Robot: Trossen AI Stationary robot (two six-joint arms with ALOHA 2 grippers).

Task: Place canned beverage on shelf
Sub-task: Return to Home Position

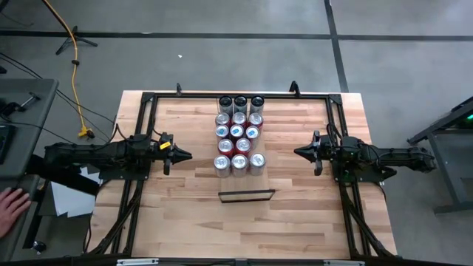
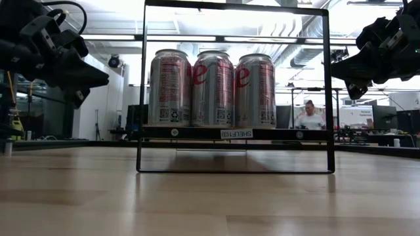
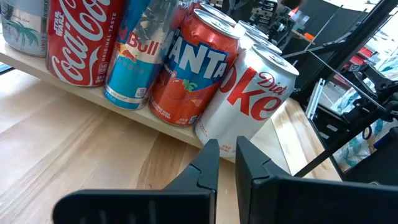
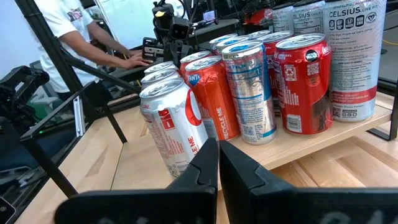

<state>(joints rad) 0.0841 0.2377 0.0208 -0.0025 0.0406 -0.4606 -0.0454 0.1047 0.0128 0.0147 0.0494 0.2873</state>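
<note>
the left gripper [image 1: 185, 156] hangs over the table [image 1: 185, 222] with its two dark fingers pulled close, just a thin slit between them, and nothing in them. the right gripper [image 1: 299, 152] faces it from the other side. its fingers are almost touching too, and it has nothing.

the shelf [image 3: 81, 87] lies between the two grippers, out past both sets of fingertips and not touching either. from above i can hardly see the pale board, because the cans [image 1: 238, 133] standing on it in three rows cover it.

nearest the left gripper's tips is a silver diet coke can [image 3: 249, 93]. beside it stand an orange fanta can [image 3: 193, 68], a red bull can [image 3: 134, 56] and a red coca-cola can [image 3: 78, 37] whose top is cut off.

from table height, three diet coke cans [image 2: 212, 88] block all the cans behind them. a thin black frame [image 2: 141, 98] stands around them.

a tall celsius can [image 4: 354, 56] is partly cut off at the far end from the right gripper.

a person in a white shirt [image 4: 56, 25] stands beyond the table, only partly in view. a hand [image 1: 11, 207] shows behind the left arm.
</note>
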